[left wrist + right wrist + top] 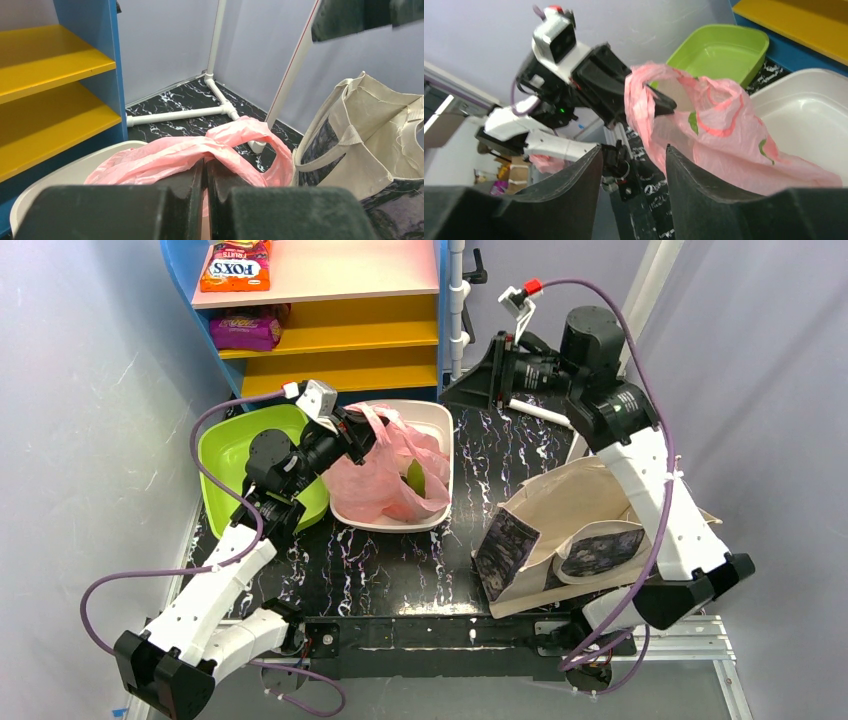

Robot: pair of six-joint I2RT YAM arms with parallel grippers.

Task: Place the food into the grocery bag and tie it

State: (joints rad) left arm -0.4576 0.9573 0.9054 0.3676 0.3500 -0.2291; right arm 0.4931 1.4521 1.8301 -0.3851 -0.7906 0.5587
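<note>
Left claw [205, 167] pinches the pink bag [165, 157]; right claw [634, 152] stands half-open, empty.

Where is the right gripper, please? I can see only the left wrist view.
Observer: The right gripper hangs open and empty beyond the tote, facing the pink bag.
Operator: Thank you. What sits left of the white tub?
Observer: A green tub, right beside it.
Operator: Is anything on the shelves?
Observer: An orange snack pack lies on the top one, and a purple pack on the next one down.
</note>
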